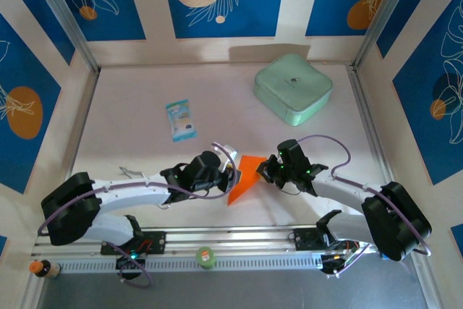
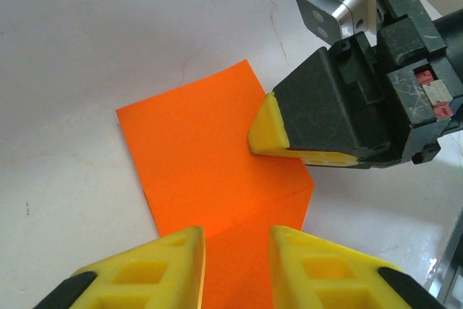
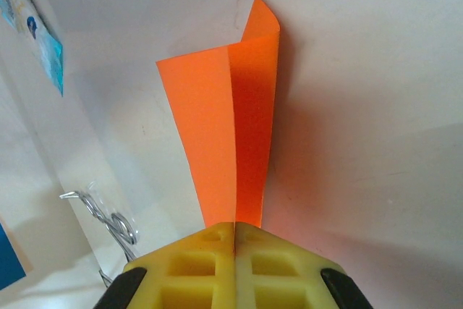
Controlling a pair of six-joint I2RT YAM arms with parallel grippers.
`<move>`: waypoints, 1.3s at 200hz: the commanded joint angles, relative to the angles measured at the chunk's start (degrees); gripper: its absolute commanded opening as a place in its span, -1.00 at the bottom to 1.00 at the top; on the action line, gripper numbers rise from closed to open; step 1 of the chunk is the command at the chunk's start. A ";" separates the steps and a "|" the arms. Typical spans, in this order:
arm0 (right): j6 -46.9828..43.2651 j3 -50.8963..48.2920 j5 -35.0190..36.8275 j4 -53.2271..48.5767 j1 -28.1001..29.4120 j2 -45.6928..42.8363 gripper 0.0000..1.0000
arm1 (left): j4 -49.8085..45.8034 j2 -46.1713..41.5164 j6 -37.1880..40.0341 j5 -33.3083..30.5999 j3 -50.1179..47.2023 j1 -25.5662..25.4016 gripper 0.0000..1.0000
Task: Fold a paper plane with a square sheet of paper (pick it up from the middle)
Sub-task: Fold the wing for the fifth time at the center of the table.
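The square sheet of paper (image 1: 244, 177) is bright orange and lies between the two arms at the table's near middle. It is folded along a crease, with one flap standing up (image 3: 224, 121). My right gripper (image 3: 234, 231) is shut on the sheet's right edge, and its yellow fingertips (image 2: 269, 132) rest on the paper (image 2: 202, 150). My left gripper (image 2: 236, 251) hovers over the sheet's left part with its jaws a little apart, and orange paper shows in the gap. A paper plane is out of view.
A mint-green box (image 1: 293, 88) stands at the back right. A blue-and-white packet (image 1: 180, 120) lies left of centre. A bent metal wire (image 1: 130, 172) sits near the left arm. A small bottle (image 1: 43, 268) and a green disc (image 1: 207, 256) sit on the near rail.
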 commanded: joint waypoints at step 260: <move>11.70 -0.46 7.33 -3.65 2.40 -4.25 -1.00 | -6.45 16.43 15.97 -10.39 9.43 -10.92 -0.30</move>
